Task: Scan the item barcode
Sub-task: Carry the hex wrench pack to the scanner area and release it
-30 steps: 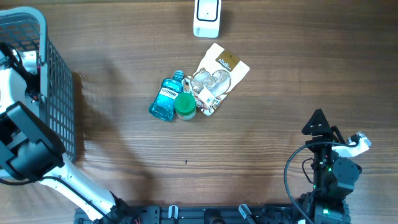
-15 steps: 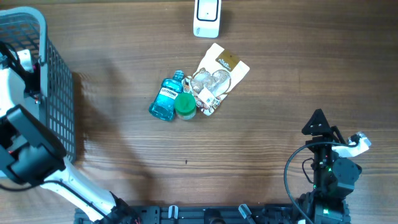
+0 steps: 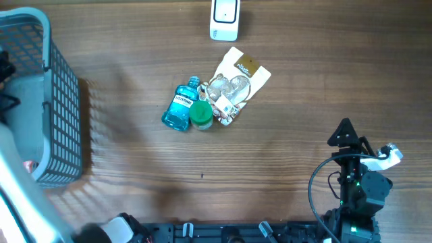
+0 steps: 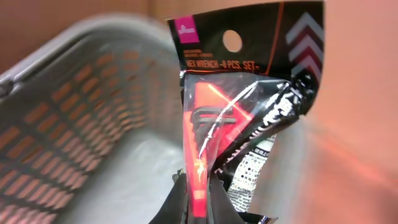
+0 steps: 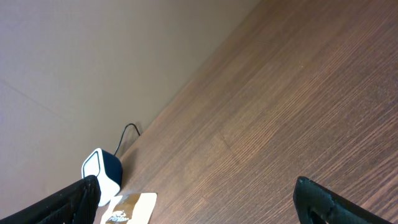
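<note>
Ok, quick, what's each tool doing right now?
Left tool: closed on the hex wrench pack.
Right tool: open, holding nothing.

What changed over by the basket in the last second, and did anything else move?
The left arm shifted toward the table's left edge, uncovering the inside of the basket. The left gripper is shut on a hex wrench packet above it. The right gripper, mouthwash bottle, snack pouch and scanner stayed put.

Bottle (image 3: 179, 110) just left of pouch (image 3: 237, 75)
</note>
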